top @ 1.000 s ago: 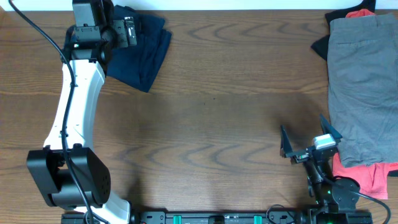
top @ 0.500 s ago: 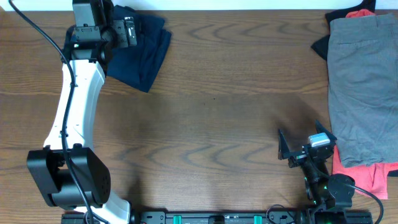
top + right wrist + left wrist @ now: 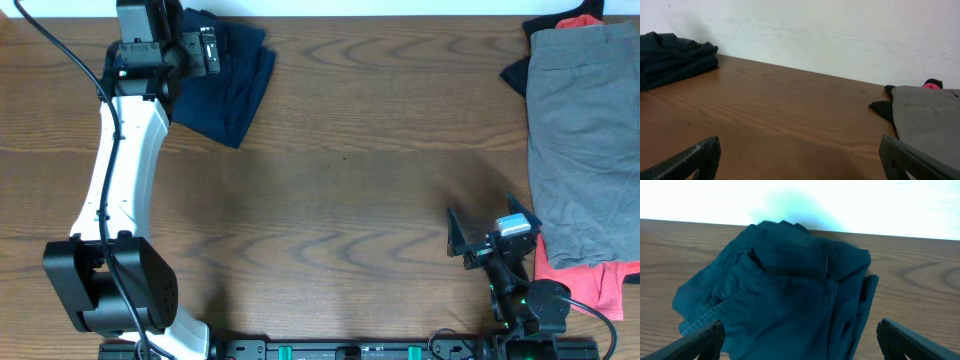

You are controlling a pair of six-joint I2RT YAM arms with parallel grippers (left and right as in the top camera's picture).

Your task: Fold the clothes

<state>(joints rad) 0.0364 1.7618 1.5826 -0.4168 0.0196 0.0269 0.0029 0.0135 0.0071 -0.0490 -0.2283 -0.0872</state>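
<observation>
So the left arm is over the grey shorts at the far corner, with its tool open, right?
No, those are navy shorts, not grey, as the left wrist view shows; the left tool is open over them at the far corner.

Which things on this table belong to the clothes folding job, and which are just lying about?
For the job:
- navy shorts, bunched at the far left
- grey shorts, on top of the right pile
- coral-red piece, under the grey
- black piece, under the grey

Lying about:
- no stray thing shows, only the wooden table itself
</observation>
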